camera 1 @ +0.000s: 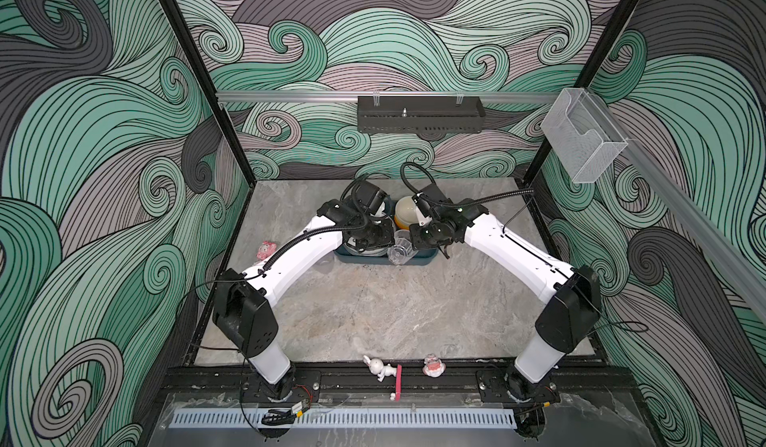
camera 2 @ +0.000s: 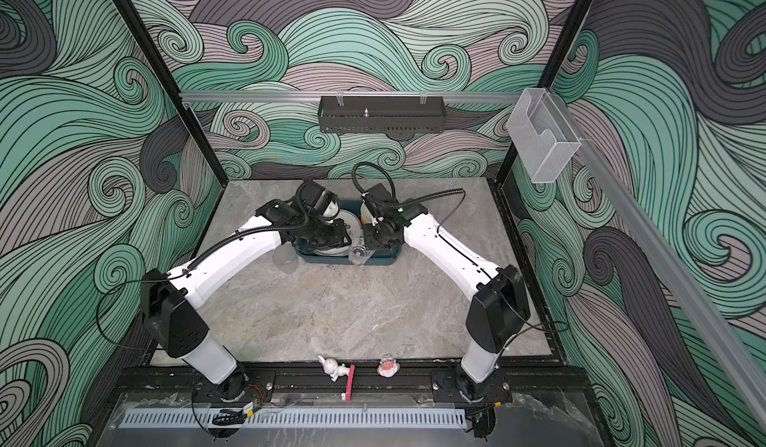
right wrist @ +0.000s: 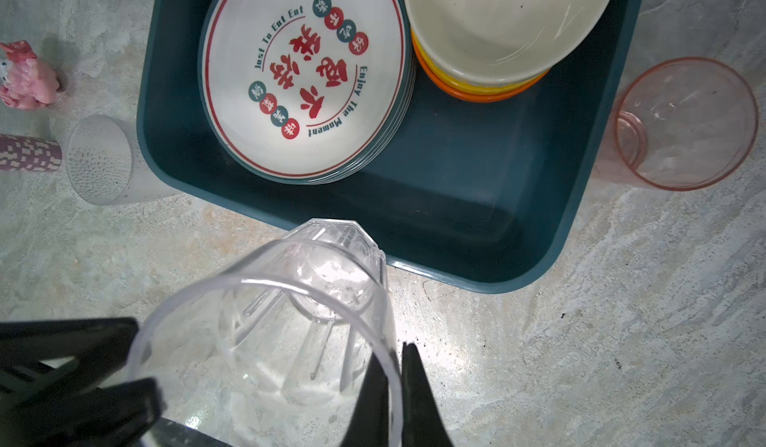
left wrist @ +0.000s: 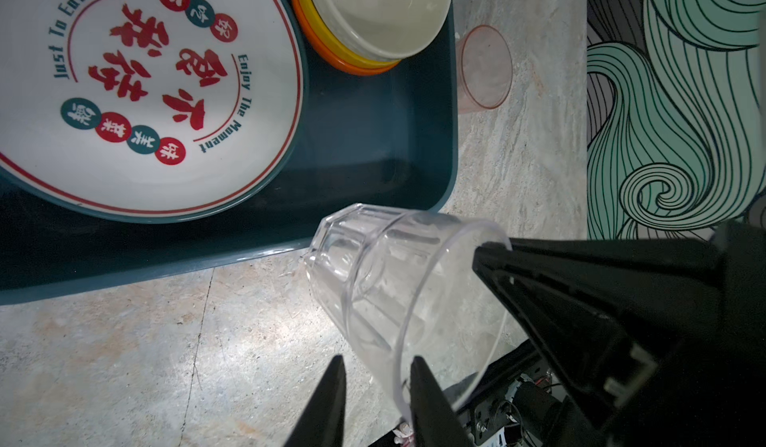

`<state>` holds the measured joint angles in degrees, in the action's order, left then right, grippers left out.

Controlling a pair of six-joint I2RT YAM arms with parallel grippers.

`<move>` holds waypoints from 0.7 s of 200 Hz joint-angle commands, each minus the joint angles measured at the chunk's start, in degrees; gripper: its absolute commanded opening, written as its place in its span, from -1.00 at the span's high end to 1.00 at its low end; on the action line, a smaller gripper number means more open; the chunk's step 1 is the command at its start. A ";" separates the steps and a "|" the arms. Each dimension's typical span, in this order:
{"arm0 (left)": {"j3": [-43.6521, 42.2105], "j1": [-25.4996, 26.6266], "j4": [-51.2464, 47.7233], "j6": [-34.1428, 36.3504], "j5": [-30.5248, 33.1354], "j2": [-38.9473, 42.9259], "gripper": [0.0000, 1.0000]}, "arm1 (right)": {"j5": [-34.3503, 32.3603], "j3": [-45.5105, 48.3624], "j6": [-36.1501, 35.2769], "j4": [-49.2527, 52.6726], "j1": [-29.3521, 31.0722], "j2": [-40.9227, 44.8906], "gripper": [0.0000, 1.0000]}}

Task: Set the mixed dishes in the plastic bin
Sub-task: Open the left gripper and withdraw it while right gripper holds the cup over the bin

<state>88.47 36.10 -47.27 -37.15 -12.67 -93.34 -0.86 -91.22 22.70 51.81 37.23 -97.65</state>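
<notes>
Here clear glass (right wrist: 298, 300) rim pinched by right end effector (right wrist: 393, 360), tilted.

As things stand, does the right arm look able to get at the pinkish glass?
Probably not yet: the right hand is shut on the rim of the clear glass. The pinkish glass stands unobstructed beside the plastic bin.

Overhead pair, close wrists, shared bin (right wrist: 456, 192)
</notes>
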 commanded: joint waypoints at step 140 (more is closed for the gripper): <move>-21.05 -6.66 5.19 -2.67 3.62 22.06 0.19 | -2.56 -5.17 -1.96 0.24 -8.73 -6.45 1.00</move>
<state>69.01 30.76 -42.26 -39.20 -10.28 -73.34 -2.24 -94.04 21.39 51.99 29.26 -102.91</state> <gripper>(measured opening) 0.404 0.068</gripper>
